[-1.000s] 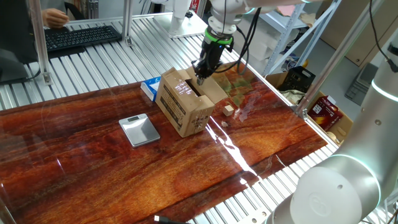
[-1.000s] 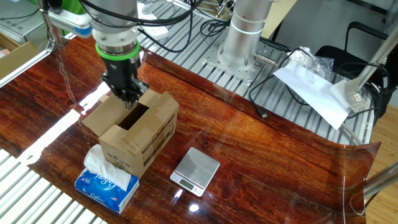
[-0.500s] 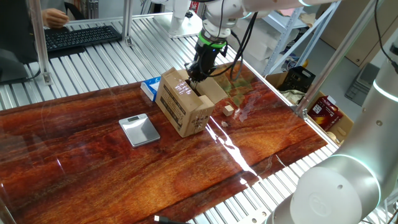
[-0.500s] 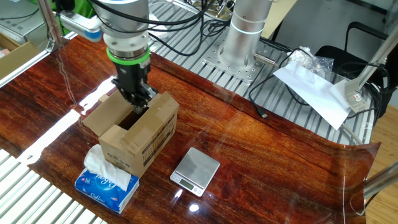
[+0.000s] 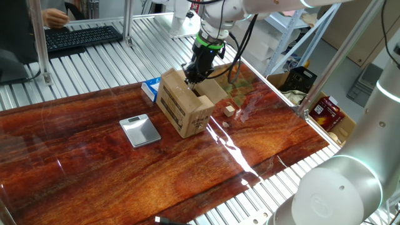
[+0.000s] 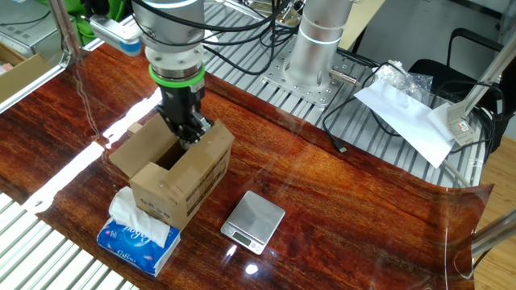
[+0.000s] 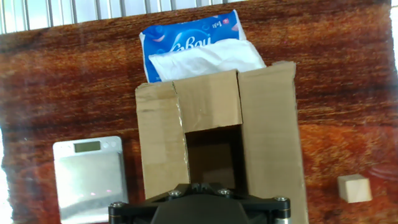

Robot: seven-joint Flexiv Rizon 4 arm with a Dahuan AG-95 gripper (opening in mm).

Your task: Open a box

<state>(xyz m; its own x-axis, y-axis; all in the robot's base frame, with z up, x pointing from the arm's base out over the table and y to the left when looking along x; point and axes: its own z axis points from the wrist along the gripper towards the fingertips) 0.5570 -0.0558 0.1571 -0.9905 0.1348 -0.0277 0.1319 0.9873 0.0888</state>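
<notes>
Gripper pointing straight down, fingers together, nothing clamped between them. Tips sit at the top opening of the cardboard box, right at the inner edge of the long flap on the scale side. In one fixed view the gripper is over the box top, near the end away from the camera. Hand view shows only the black gripper body at the bottom edge; fingertips not visible there.

Box stands on the dark red wood-grain tabletop, roughly mid-table. Top partly open: dark rectangular gap in the middle, long flap on the cube side lying out, the one on the scale side folded inward over the top, one short end flap lying roughly flat at the tissue end. Dark print on the side wall facing the scale.

Blue-and-white tissue pack just beside one short end of the box, white tissue sticking out of it; touching or not, can't tell. Silver digital scale flat on the table near the printed side, apart from the box. Small pale wooden cube on the table on the other side, apart from the box. Arm's base column bolted at the table edge.
</notes>
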